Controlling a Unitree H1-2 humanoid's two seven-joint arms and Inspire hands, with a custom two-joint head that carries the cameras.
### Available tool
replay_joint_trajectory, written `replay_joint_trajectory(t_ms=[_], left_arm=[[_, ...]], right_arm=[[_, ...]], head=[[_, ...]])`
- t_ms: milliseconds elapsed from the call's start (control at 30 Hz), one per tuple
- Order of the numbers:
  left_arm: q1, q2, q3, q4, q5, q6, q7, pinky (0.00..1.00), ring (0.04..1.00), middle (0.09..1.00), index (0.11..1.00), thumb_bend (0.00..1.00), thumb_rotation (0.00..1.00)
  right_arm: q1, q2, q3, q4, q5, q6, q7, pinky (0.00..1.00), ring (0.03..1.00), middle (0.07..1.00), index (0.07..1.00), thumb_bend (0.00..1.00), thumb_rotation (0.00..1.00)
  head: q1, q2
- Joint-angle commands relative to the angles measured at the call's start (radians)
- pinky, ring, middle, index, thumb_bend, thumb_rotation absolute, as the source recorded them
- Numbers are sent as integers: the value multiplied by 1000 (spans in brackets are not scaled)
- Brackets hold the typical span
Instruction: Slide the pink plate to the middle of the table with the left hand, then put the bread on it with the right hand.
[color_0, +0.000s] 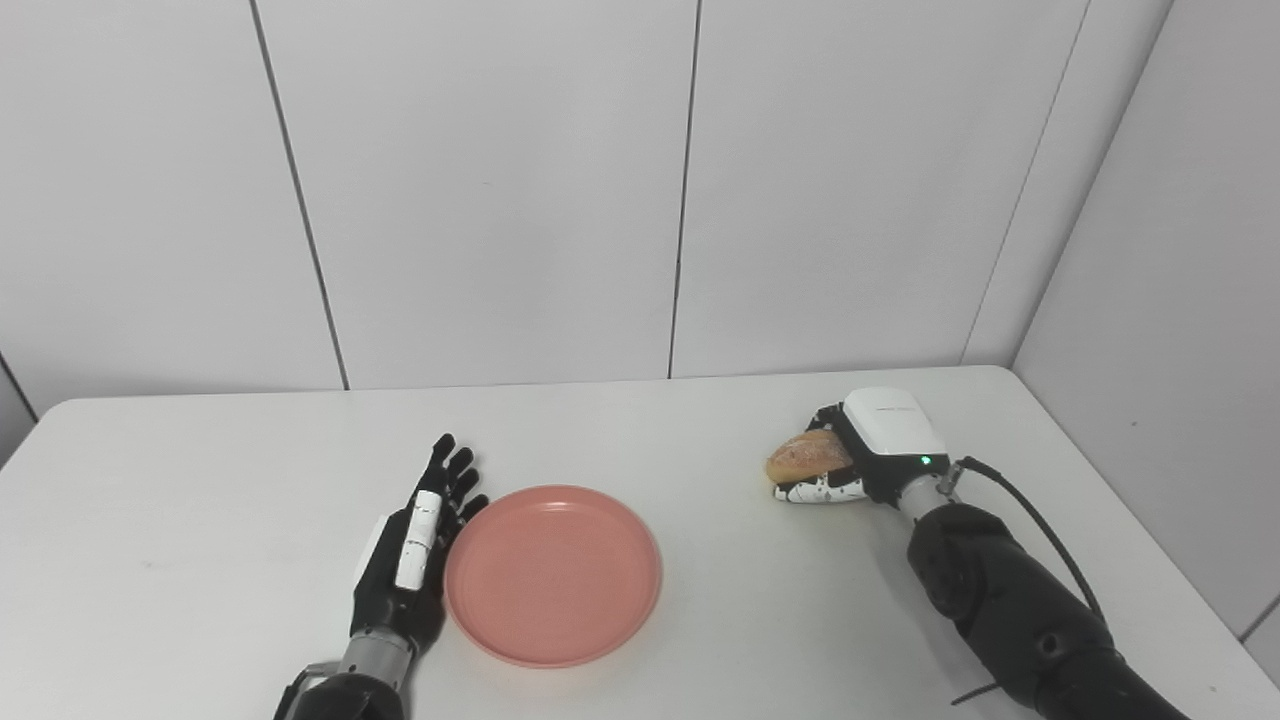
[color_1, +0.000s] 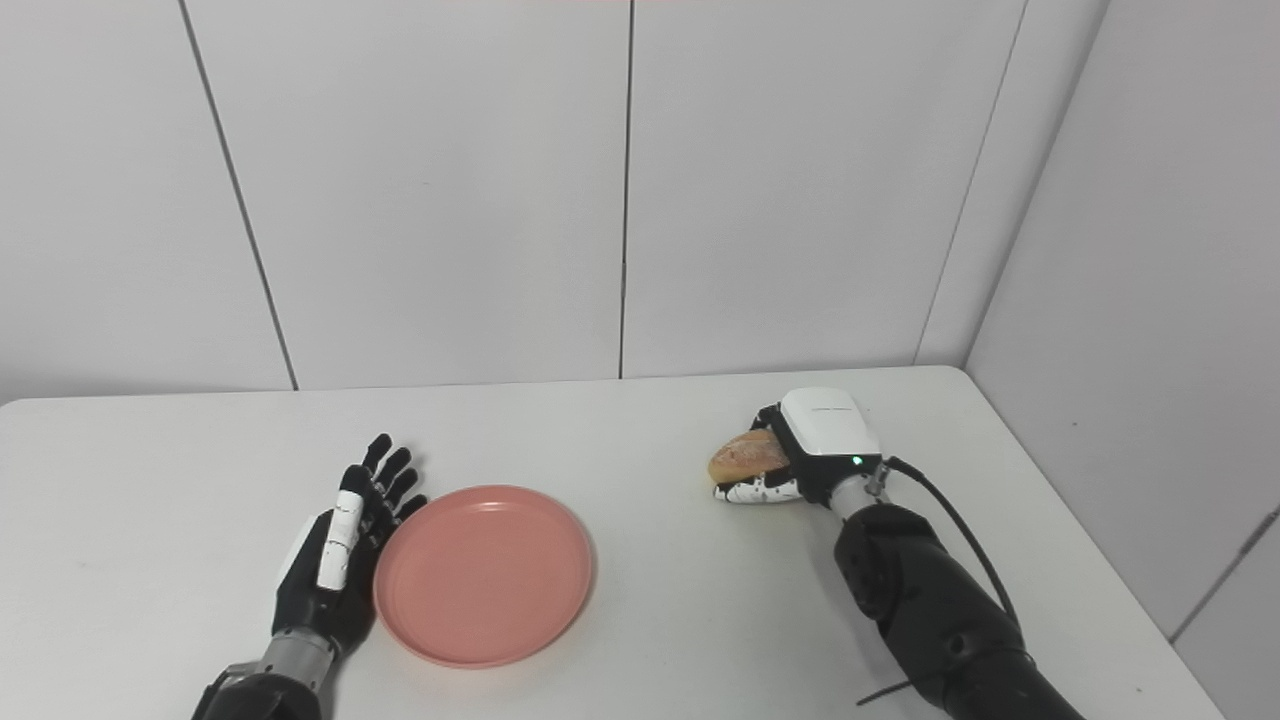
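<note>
The pink plate (color_0: 553, 573) lies flat near the table's front, a little left of centre, with nothing on it. My left hand (color_0: 415, 545) stands on edge against the plate's left rim, open, fingers stretched away from me. At the right, a brown bread roll (color_0: 806, 454) sits low over the table, and my right hand (color_0: 868, 450) is shut on it, fingers curled round its far side and thumb along its near side. I cannot tell whether the roll touches the table.
The white table (color_0: 640, 430) ends at a wall behind and at a rounded corner at the far right. A black cable (color_0: 1040, 530) loops from the right wrist along the forearm.
</note>
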Motion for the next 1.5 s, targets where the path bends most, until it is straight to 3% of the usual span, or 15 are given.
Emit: replay_joint_trajectory(t_ms=[0, 367, 667, 833, 967, 1167, 1367, 1467], left_arm=[[103, 4, 0, 59, 6, 48, 9, 946, 989, 988, 1000, 877, 858], [98, 1, 1, 70, 3, 50, 10, 952, 992, 986, 1000, 887, 848], [98, 2, -1, 72, 3, 47, 4, 950, 999, 994, 1000, 886, 852], [101, 1, -3, 62, 4, 53, 6, 947, 997, 990, 1000, 889, 850], [102, -3, -4, 61, 6, 54, 10, 946, 996, 987, 1000, 887, 849], [102, -13, -8, 58, 13, 58, 22, 935, 989, 978, 1000, 900, 845], [102, -21, -17, 60, 20, 50, 23, 921, 990, 974, 1000, 877, 844], [102, -27, -19, 55, 25, 53, 26, 907, 987, 973, 1000, 878, 851]], right_arm=[[-37, -28, -20, -34, 16, -52, -35, 258, 329, 416, 507, 611, 530], [-41, -37, -37, -118, 28, -63, -27, 228, 294, 381, 499, 575, 498], [-39, -37, -45, -115, 47, -92, -34, 129, 184, 274, 484, 609, 370], [-31, -30, -48, -171, 57, -85, -11, 128, 182, 273, 496, 610, 415], [-24, -14, -49, -244, 67, -76, 17, 131, 188, 277, 497, 603, 382], [-19, 23, -46, -367, 66, -60, 63, 134, 191, 283, 489, 626, 411], [-19, 72, -43, -438, 66, -80, 90, 126, 185, 275, 476, 636, 397], [-16, 97, -39, -465, 64, -76, 104, 134, 193, 287, 529, 639, 402]], head=[[1, 1], [4, 3], [9, 6], [16, 7], [22, 8], [44, 9], [79, 9], [91, 8]])
